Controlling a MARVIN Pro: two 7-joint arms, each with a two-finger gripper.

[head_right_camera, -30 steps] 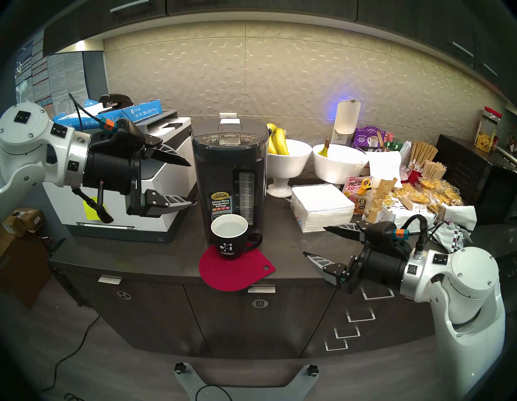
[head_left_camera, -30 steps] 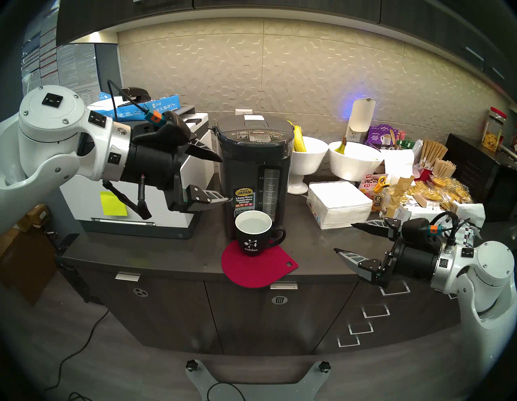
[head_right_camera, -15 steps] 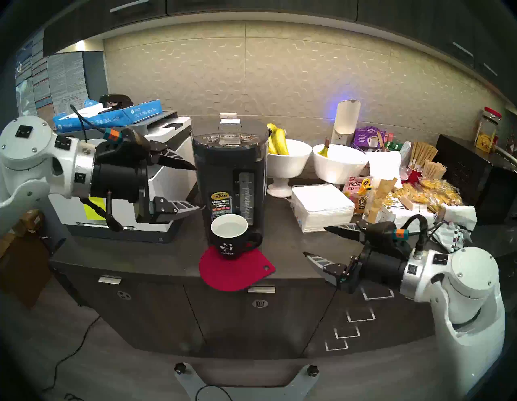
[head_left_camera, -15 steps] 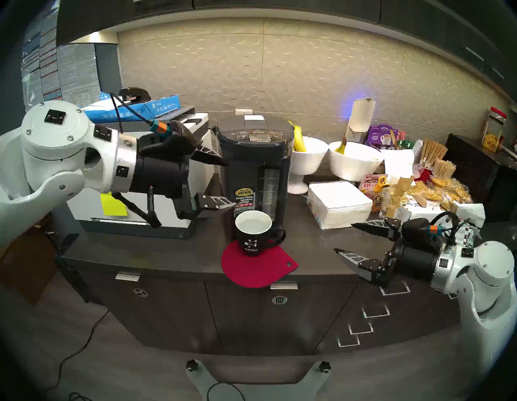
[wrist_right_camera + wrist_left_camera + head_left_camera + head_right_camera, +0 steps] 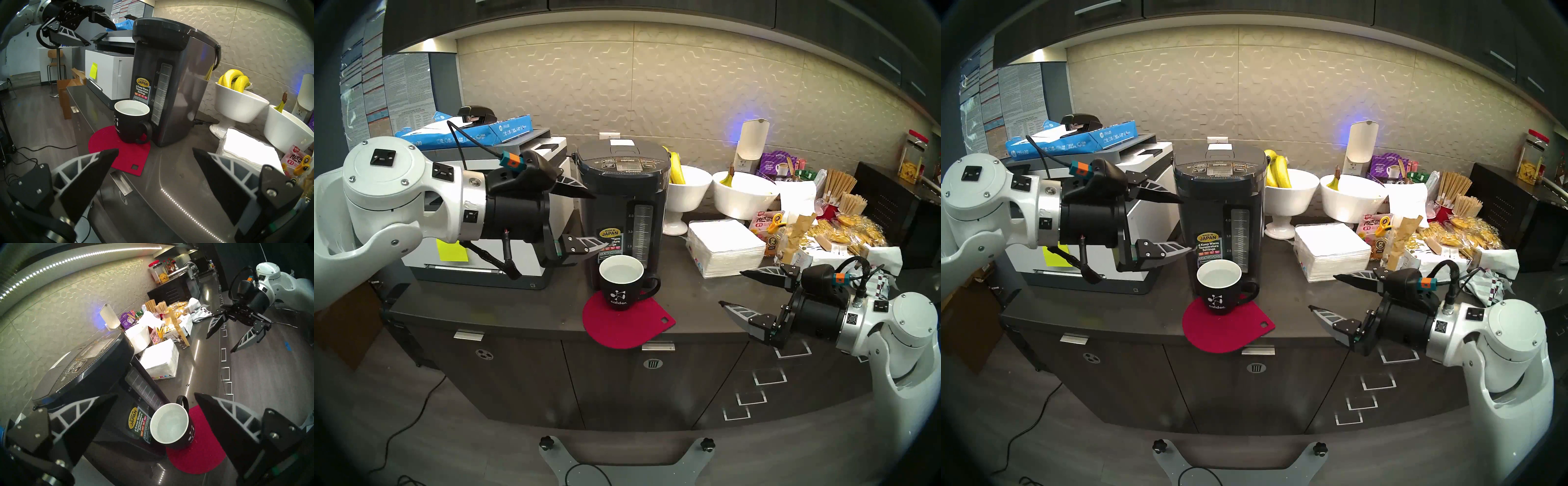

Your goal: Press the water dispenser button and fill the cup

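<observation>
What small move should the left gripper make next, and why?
Probably keep easing back toward the robot, slightly right and down: the mug on the red mat already holds water, and the open left gripper, empty, hangs beside the water dispenser, off its DISPENSE button.

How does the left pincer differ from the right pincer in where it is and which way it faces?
The left pincer hangs high beside the water dispenser, above the cup; the right pincer hangs lower, near the counter's front edge, farther from the cup. The left pincer faces toward the dispenser's front; the right pincer faces back toward the red mat. Both are open and hold nothing.
</observation>
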